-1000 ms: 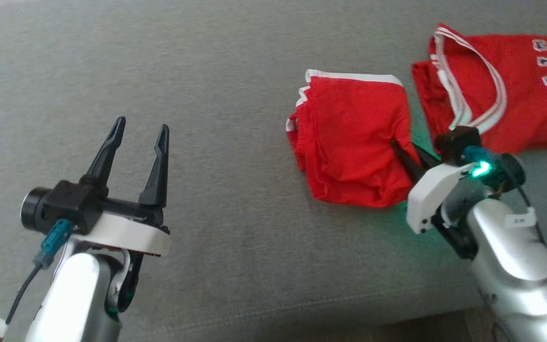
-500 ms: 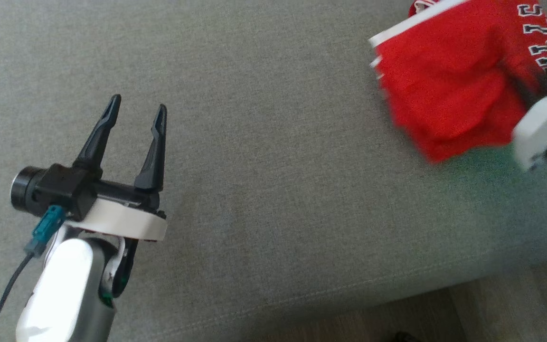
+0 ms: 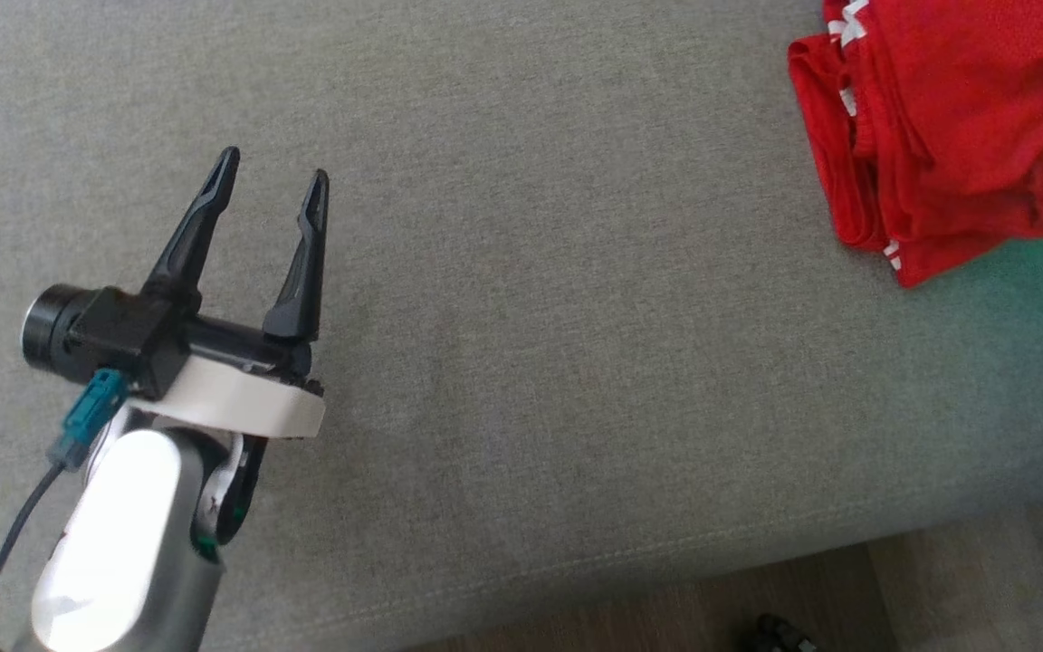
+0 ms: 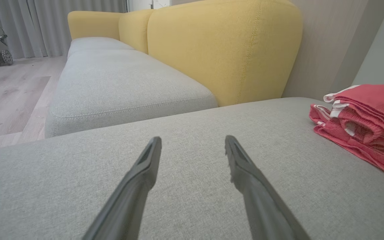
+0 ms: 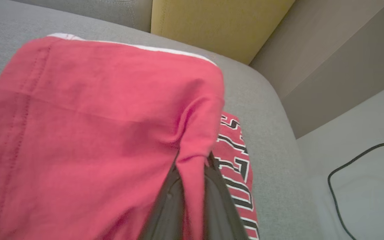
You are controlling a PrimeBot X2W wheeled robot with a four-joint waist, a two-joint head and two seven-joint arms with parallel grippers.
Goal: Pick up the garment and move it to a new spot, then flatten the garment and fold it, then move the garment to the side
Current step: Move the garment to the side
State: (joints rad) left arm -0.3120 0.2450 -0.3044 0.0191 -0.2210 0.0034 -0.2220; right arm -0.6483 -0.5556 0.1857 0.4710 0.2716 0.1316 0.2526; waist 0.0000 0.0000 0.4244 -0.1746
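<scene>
On the grey sofa seat, red garment bunched at far right, right gripper pinching its fold, left gripper spread, near left.

Block letters on the red jersey are unreadable.

The red garment is running off the head view's top and right edges. In the right wrist view it is looking blurred, covering the fingertips of the right gripper and hiding most of the lettered shirt beneath.
</scene>
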